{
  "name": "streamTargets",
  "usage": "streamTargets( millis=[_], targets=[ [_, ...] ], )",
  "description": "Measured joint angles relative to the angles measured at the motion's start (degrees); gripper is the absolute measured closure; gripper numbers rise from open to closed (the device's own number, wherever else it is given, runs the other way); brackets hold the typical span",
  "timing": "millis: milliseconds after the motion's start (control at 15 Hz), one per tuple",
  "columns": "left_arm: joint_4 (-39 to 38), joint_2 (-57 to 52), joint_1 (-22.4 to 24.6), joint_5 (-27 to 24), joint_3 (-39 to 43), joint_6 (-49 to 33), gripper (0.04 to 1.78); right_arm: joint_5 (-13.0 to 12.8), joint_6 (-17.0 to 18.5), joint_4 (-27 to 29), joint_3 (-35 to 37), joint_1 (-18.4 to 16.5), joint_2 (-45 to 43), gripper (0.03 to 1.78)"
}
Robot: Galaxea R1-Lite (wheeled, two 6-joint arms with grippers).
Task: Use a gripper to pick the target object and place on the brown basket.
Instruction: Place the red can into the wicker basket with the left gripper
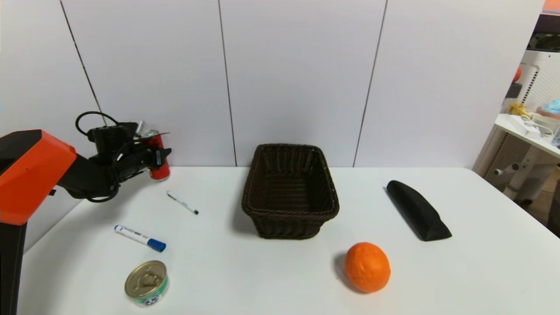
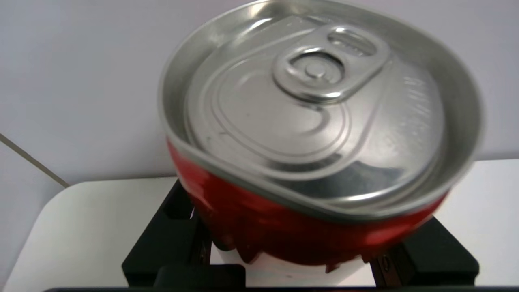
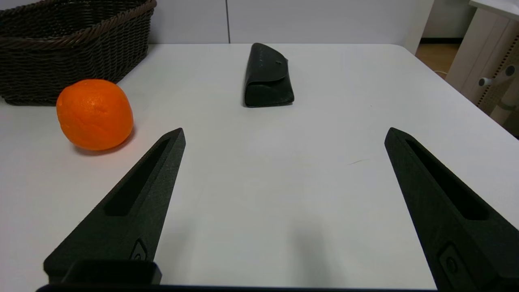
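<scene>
The red soda can (image 1: 160, 171) with its silver top (image 2: 316, 109) is at the back left of the white table, near the wall. My left gripper (image 1: 154, 157) is shut on the can, with a black finger (image 2: 162, 239) on each side of its body. The can looks slightly tilted; I cannot tell whether its base touches the table. The brown wicker basket (image 1: 290, 221) stands empty at the table's middle, to the right of the can. My right gripper (image 3: 284, 134) is open and empty, low over the table's right front, and is out of the head view.
A thin pen (image 1: 182, 202), a blue-capped marker (image 1: 140, 238) and a gold-lidded tin (image 1: 146, 283) lie at the front left. An orange (image 1: 367, 267) and a black case (image 1: 418, 215) lie right of the basket. A side table (image 1: 527, 129) stands far right.
</scene>
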Motion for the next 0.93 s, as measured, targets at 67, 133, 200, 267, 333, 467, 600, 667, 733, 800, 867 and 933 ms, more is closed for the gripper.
streamTargets(
  millis=[67,133,200,267,333,467,600,667,733,800,867,933],
  targets=[
    [0.2,-0.63,-0.2,-0.07,0.0,0.0,0.82,0.0,-0.02,0.02,0.0,0.0,0.0,0.11],
    [0.57,-1.22,-0.52,-0.07,0.0,0.02,0.82,0.0,0.0,0.0,0.0,0.0,0.0,0.11],
    [1.1,-1.96,-1.12,-0.09,0.05,0.0,0.82,0.0,0.0,0.0,0.0,0.0,0.0,0.11],
    [1.88,-2.74,-1.84,-0.11,0.09,-0.04,0.82,0.0,0.0,0.0,0.0,0.0,0.0,0.11],
    [3.06,-3.73,-2.89,-0.16,0.11,-0.1,0.82,0.0,0.0,0.0,0.0,0.0,0.0,0.11],
    [5.77,-6.13,-5.53,-0.18,0.2,-0.15,0.82,0.0,0.02,0.0,0.0,0.0,0.0,0.11],
    [8.87,-9.22,-9.41,-0.16,0.22,-0.21,0.82,0.02,0.0,0.02,0.0,0.0,0.0,0.11],
    [10.08,-10.75,-11.59,-0.13,0.22,-0.23,0.82,0.0,0.0,0.02,0.0,0.0,0.0,0.11],
    [11.06,-12.24,-13.99,-0.13,0.27,-0.26,0.82,0.02,0.0,0.02,0.0,0.0,0.0,0.11],
    [12.26,-13.74,-16.88,-0.11,0.3,-0.45,0.82,0.0,0.0,0.02,0.0,0.0,0.0,0.11],
    [13.4,-15.03,-19.83,-0.11,0.3,-1.06,0.82,0.0,0.0,0.02,0.0,0.0,0.0,0.11],
    [14.41,-16.3,-23.22,-0.11,0.28,-2.18,0.82,0.0,0.0,0.02,0.02,0.0,0.0,0.11]
  ],
)
